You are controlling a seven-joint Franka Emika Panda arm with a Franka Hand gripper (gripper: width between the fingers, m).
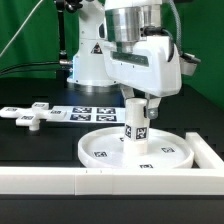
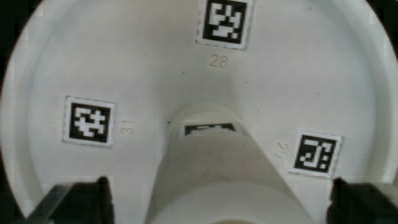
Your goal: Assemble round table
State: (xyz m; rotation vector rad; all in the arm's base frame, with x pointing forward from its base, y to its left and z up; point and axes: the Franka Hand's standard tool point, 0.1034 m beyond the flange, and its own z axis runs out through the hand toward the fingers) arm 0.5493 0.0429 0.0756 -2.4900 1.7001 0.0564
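The large rimmed round disc [image 1: 100, 153] lies flat on the black table with its rim up; in the wrist view it [image 2: 107, 60] fills the picture and shows three tags. The short cylindrical post [image 1: 136, 126] stands upright at the disc's centre. My gripper [image 1: 138, 102] is directly above the post. In the wrist view the gripper [image 2: 222, 206] is open, its black fingers [image 2: 80, 205] on either side of the post [image 2: 222, 165] with a gap on each side. The flat cross-shaped piece [image 1: 28, 118] lies on the table at the exterior view's left.
The marker board [image 1: 92, 113] lies behind the disc, between it and the arm's white base [image 1: 88, 60]. A long straight white rail [image 1: 60, 181] runs along the front edge and turns up the exterior view's right side [image 1: 206, 150].
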